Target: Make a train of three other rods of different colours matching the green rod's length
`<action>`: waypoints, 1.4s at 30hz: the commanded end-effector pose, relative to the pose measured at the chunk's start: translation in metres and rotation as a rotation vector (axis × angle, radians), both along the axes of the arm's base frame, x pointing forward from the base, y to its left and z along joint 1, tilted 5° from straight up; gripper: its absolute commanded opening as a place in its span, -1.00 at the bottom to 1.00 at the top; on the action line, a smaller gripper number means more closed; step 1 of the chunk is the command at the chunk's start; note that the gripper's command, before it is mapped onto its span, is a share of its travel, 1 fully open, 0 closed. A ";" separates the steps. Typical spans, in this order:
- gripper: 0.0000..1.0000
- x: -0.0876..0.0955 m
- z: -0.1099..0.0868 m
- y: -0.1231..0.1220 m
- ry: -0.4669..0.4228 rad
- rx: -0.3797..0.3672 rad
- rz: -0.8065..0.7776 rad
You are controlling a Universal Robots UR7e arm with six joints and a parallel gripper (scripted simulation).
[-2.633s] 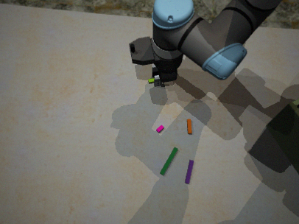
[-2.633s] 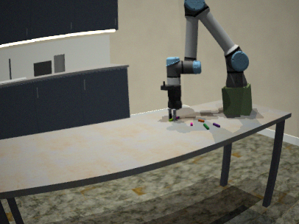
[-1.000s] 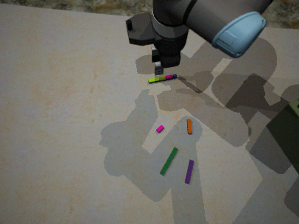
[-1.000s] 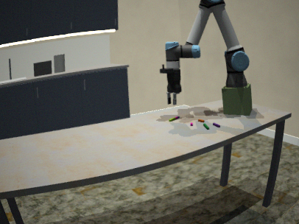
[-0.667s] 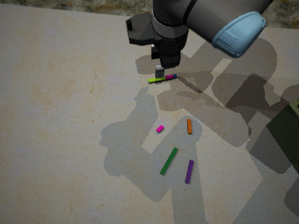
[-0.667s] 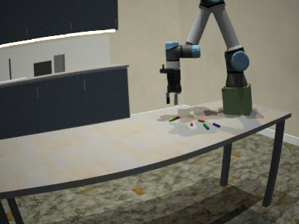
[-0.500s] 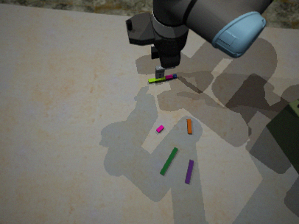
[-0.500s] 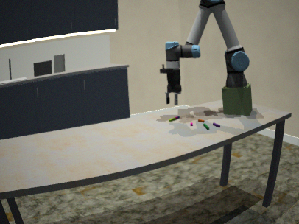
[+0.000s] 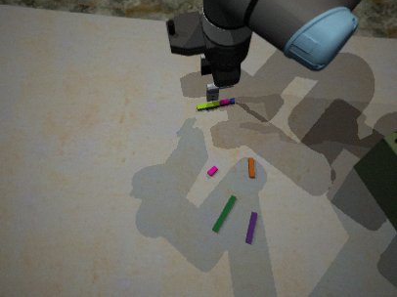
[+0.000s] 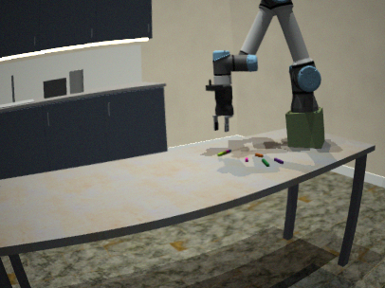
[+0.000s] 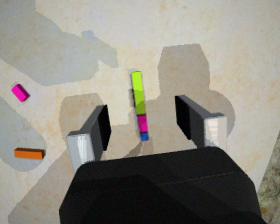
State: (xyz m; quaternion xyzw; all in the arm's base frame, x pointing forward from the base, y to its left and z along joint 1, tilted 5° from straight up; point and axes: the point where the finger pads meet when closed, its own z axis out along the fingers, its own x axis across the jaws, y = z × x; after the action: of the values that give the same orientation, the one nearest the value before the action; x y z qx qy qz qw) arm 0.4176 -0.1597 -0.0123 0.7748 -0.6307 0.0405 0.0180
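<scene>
A lime rod [image 9: 207, 106] [image 10: 221, 153] [image 11: 137, 92], a magenta rod [image 9: 224, 103] [image 11: 143, 123] and a blue rod [image 9: 232, 101] [image 11: 144, 136] lie flat, end to end in one line, magenta in the middle. No gap shows between them, and they look straight. The green rod [image 9: 224, 214] [image 10: 265, 162] lies apart, nearer the front in the top view. My gripper [image 9: 212, 97] [image 10: 221, 126] [image 11: 142, 114] is wide open and empty, well above the line of three, with a finger to each side of it in the wrist view.
A second magenta rod [image 9: 212, 171] [image 10: 247, 159] [image 11: 20, 92], an orange rod [image 9: 251, 167] [image 10: 259, 154] [image 11: 29, 154] and a purple rod [image 9: 251, 228] [image 10: 279, 160] lie separately on the table, several centimetres from the line. The arm's green base block [image 10: 304, 128] stands beyond them.
</scene>
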 end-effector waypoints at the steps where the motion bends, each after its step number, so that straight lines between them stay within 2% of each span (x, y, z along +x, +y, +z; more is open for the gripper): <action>1: 1.00 0.000 0.023 0.001 -0.003 -0.002 0.000; 6: 1.00 -0.001 0.049 0.004 -0.003 -0.002 0.000; 8: 1.00 -0.001 0.049 0.004 -0.003 -0.002 0.000; 12: 1.00 -0.002 0.066 0.005 -0.003 -0.002 0.000; 16: 1.00 -0.003 0.075 0.006 -0.003 -0.002 0.000; 42: 1.00 -0.003 0.077 0.006 -0.003 -0.002 0.000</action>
State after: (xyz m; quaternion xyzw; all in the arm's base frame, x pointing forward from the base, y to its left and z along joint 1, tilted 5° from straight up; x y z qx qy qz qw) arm 0.4147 -0.1537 0.0643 0.7748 -0.6306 0.0415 0.0180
